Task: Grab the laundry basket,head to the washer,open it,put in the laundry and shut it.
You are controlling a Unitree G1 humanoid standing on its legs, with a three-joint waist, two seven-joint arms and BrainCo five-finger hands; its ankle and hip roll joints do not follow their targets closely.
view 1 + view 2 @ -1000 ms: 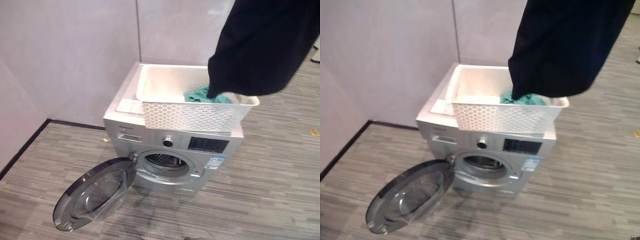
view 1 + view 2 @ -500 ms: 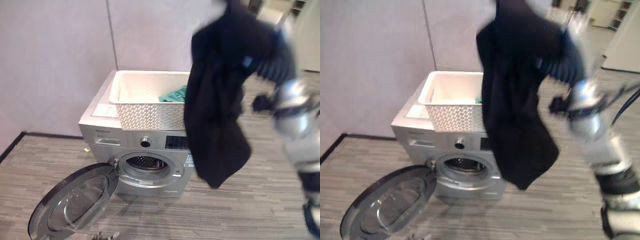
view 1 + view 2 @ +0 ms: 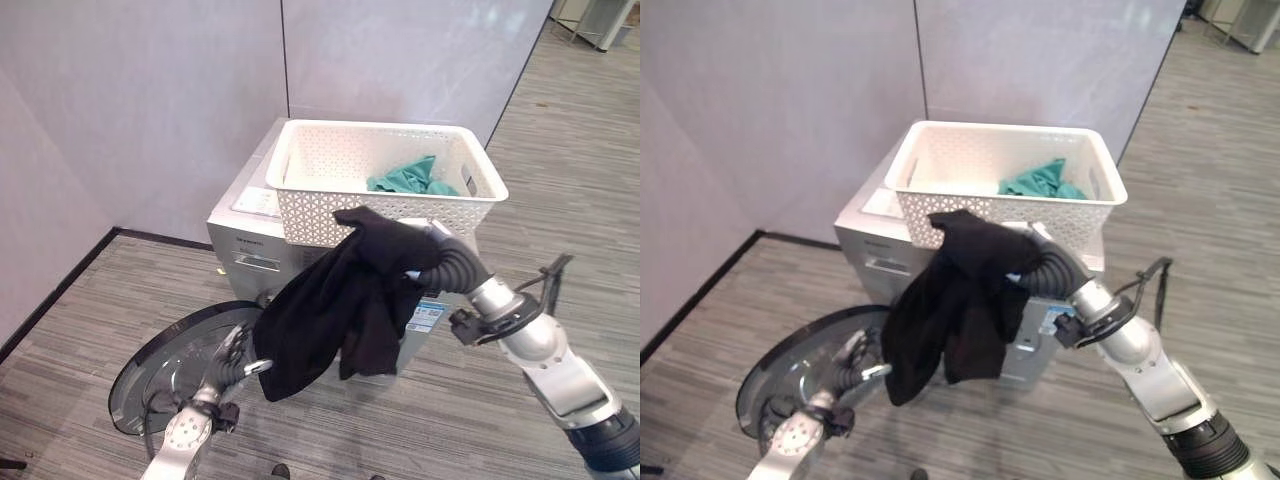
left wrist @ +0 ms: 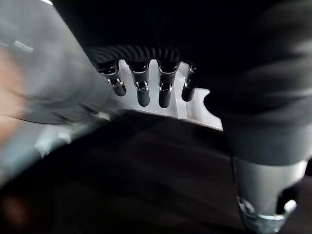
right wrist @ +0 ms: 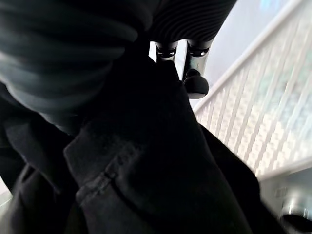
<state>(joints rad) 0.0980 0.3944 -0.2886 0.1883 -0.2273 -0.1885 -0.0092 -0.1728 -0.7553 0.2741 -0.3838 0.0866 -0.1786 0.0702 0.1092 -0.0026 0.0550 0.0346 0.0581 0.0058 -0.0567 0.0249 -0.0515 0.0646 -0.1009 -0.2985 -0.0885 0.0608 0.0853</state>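
Note:
A white perforated laundry basket [image 3: 330, 215] stands on top of the silver washer [image 3: 243, 255], with a teal cloth [image 3: 405, 180] inside it. A black garment [image 3: 335, 305] hangs in front of the washer's opening and hides the drum. My right hand [image 3: 440, 255] is shut on the garment's top, just below the basket's front rim, and its fingers [image 5: 195, 63] show past the cloth. Low at the garment's bottom edge, my left hand [image 3: 235, 365] is open, fingers [image 4: 142, 90] straight, above the round door [image 3: 165, 370], which lies swung open to the washer's front left.
Grey wall panels [image 3: 150, 100] stand close behind and left of the washer, with a dark skirting strip [image 3: 60, 290] along the floor. Wood-grain floor [image 3: 560, 180] stretches away on the right side.
The black garment has come down from high beside the basket to hang before the washer's opening. My left hand has risen into view at its lower edge. The camera has shifted.

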